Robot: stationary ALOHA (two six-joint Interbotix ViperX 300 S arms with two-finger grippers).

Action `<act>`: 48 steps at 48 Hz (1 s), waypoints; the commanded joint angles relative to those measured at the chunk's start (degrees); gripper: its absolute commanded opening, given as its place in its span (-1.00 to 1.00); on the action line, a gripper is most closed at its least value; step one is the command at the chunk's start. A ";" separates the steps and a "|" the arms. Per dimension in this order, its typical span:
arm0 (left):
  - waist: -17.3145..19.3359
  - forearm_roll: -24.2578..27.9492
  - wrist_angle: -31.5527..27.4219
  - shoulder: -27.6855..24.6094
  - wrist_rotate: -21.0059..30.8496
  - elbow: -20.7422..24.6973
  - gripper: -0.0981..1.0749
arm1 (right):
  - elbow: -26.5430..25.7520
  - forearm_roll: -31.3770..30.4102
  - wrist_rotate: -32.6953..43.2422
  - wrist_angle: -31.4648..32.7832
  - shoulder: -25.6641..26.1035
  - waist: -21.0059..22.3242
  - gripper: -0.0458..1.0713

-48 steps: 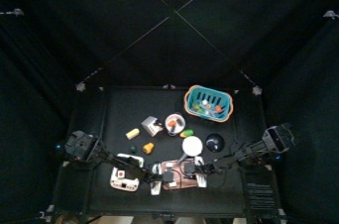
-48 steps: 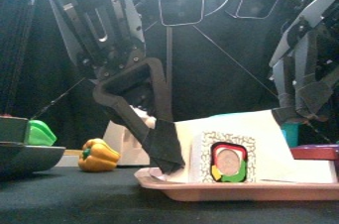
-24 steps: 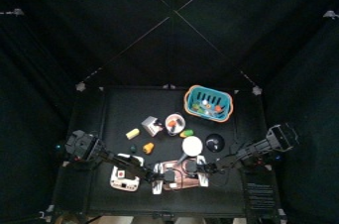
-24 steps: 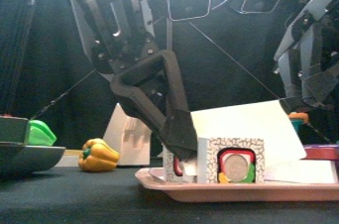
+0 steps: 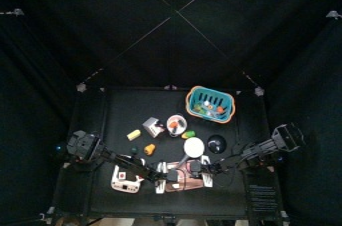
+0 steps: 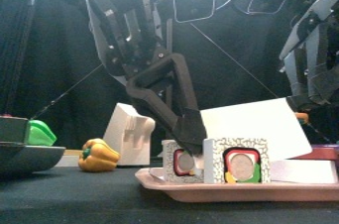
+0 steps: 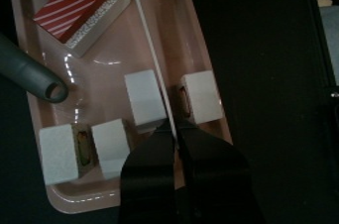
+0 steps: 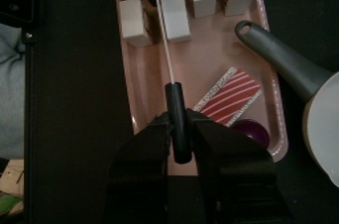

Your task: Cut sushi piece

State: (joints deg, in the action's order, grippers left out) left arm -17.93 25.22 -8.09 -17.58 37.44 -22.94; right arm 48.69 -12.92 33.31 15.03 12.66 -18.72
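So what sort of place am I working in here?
Likely a lab test pen staged as a toy kitchen: black curtains all round, a small black table, a pink plastic tray of toy sushi blocks.

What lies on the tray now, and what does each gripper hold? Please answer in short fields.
tray: pink tray
sushi pieces: four, on the tray
other item on tray: striped block
left gripper: shut on thin blade, which runs between two pieces
right gripper: shut on knife, over the tray
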 commanded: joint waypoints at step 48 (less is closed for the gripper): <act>-0.18 3.16 0.88 5.36 -0.88 3.60 -0.30 | -0.70 -1.67 -0.09 -0.97 7.82 0.53 -0.02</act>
State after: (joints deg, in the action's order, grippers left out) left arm -18.63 27.86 -7.82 -14.59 37.09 -22.06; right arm 48.78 -13.97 33.31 15.03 19.51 -18.90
